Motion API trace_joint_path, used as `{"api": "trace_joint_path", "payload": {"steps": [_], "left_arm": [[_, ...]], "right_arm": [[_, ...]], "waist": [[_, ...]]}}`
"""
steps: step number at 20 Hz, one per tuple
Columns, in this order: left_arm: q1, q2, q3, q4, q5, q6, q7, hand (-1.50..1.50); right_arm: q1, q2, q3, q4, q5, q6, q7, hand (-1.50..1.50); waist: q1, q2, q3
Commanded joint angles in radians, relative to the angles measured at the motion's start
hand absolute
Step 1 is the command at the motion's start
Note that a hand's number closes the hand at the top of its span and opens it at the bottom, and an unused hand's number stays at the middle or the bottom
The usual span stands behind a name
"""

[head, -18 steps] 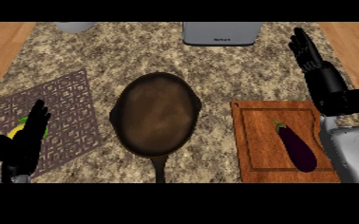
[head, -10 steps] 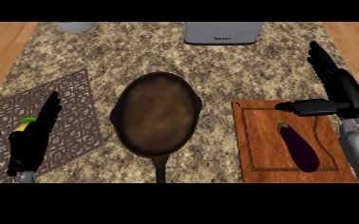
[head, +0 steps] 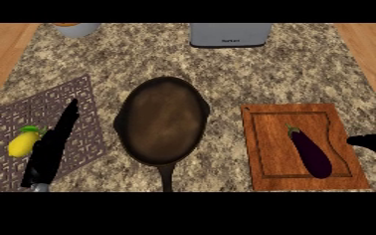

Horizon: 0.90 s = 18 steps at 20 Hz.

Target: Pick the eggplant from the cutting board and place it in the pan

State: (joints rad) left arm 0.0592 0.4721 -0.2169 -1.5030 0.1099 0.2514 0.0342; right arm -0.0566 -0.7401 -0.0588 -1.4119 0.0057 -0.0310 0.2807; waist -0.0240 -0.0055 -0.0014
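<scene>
The long purple eggplant (head: 310,152) lies on the brown wooden cutting board (head: 273,149). The left black hand (head: 51,147) is flat with straight fingers; the right black hand (head: 363,141) barely shows, so I cannot tell.

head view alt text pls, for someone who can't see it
A purple eggplant lies on a wooden cutting board at the right of a speckled counter, with an empty dark pan at the centre. The right hand just shows at the right edge beside the board; the left hand rests open over a patterned mat by a lemon.

A yellow lemon (head: 23,143) lies on a patterned mat (head: 82,110); a grey appliance (head: 230,34) stands behind.
</scene>
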Motion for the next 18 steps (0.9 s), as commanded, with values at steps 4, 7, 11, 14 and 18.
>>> {"api": "trace_joint_path", "payload": {"steps": [4, 7, 11, 14, 18], "left_arm": [[-0.033, -0.01, -0.01, -0.006, -0.044, 0.007, 0.031, 0.0], [-0.001, -0.013, -0.03, -0.08, -0.047, 0.001, 0.078, 0.0], [-0.039, -0.081, -0.061, -0.027, -0.09, 0.029, 0.075, 0.0], [-0.01, -0.052, -0.01, -0.045, -0.057, -0.021, 0.039, 0.0], [-0.036, -0.061, 0.006, -0.063, -0.085, -0.009, 0.099, 0.0]], "right_arm": [[0.039, -0.187, 0.046, -0.082, 0.004, 0.269, 0.07, -1.5], [-0.056, -0.177, 0.089, -0.155, -0.049, 0.361, 0.232, -1.5], [-0.166, -0.133, 0.162, -0.152, -0.071, 0.454, 0.324, -1.5], [-0.243, -0.085, 0.201, -0.138, -0.056, 0.488, 0.436, -1.5], [-0.314, -0.05, 0.206, -0.105, -0.078, 0.562, 0.563, -1.5]], "waist": [[0.015, 0.004, 0.0], [0.031, 0.003, 0.0], [0.034, 0.007, 0.0], [0.038, 0.007, 0.001], [0.033, 0.006, 0.001]]}}
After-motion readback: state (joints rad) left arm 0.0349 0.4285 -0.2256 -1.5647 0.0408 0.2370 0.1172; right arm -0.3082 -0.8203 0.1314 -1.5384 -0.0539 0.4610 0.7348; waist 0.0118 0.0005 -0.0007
